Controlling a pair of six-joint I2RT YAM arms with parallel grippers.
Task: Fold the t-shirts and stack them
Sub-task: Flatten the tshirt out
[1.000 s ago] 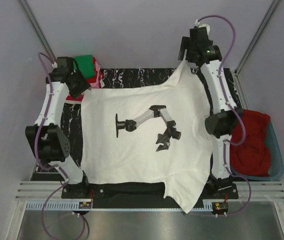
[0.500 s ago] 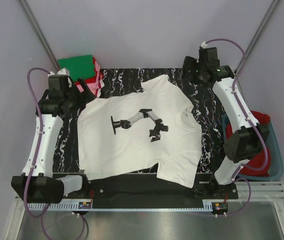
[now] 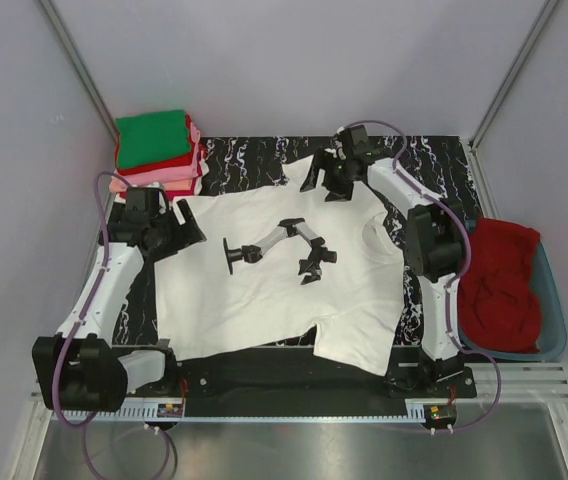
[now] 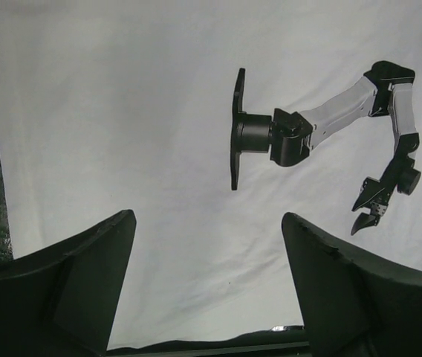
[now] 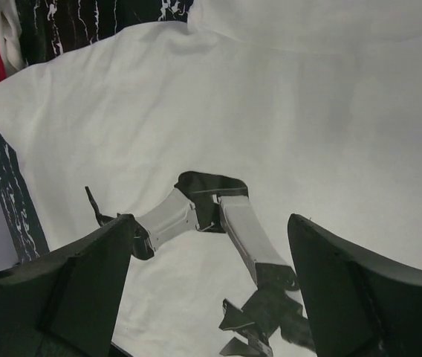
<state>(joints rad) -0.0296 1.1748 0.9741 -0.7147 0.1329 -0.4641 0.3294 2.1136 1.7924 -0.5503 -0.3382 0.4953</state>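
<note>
A second ago we had the white t-shirt (image 3: 264, 290) stretched wide between both arms, its edge hanging over the near edge of the counter (image 3: 254, 155). Since then we have let it drop and drawn both arms inward. It now lies spread out in the middle of the counter, black print (image 3: 284, 245) facing up, collar toward the right edge and hem toward the left edge. One sleeve points at the far edge; the other sits slightly rumpled by the near edge.

Our left claw (image 4: 207, 216) hangs over the hem side with its fingers spread wide and nothing between them. Our right claw (image 5: 209, 217) is over the far sleeve and collar area, equally wide and empty.

We judge the laying-out step finished, so folding this shirt can begin, probably from a sleeve or a side edge. The rumpled near sleeve may want smoothing first.

The folded stack (image 3: 154, 150), green on top, waits at the far left corner for this shirt. A red t-shirt (image 3: 499, 295) sits unfolded in the blue tub (image 3: 556, 335) off the right edge, so more work is left.
</note>
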